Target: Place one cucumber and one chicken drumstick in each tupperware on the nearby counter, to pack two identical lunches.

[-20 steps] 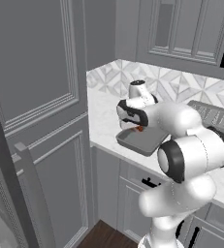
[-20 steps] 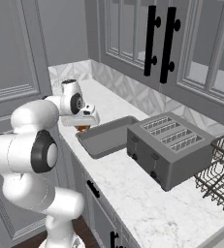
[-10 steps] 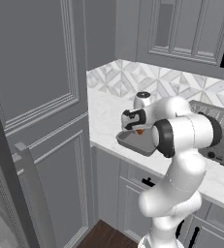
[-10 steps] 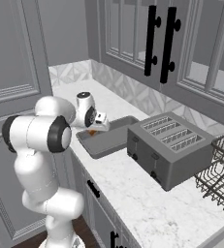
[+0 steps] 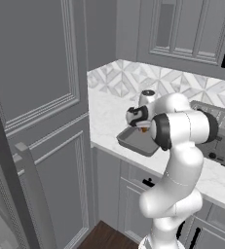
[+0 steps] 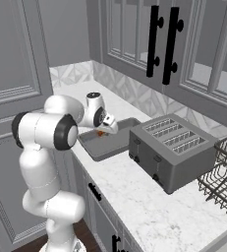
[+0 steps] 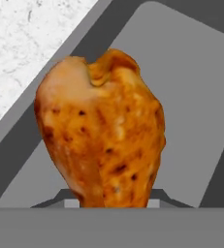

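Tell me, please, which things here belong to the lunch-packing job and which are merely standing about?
Belonging to the job:
- chicken drumstick, held in the shut gripper
- tupperware, under the drumstick
- counter

Standing about:
- toaster, beside the tupperware
- dish rack, past the toaster
- upper cabinets

No text, label, brand, number or sign can be read — none on the toaster (image 6: 174, 150), none on the cabinet doors (image 6: 164, 44), none on the wall tiles (image 5: 128, 80).
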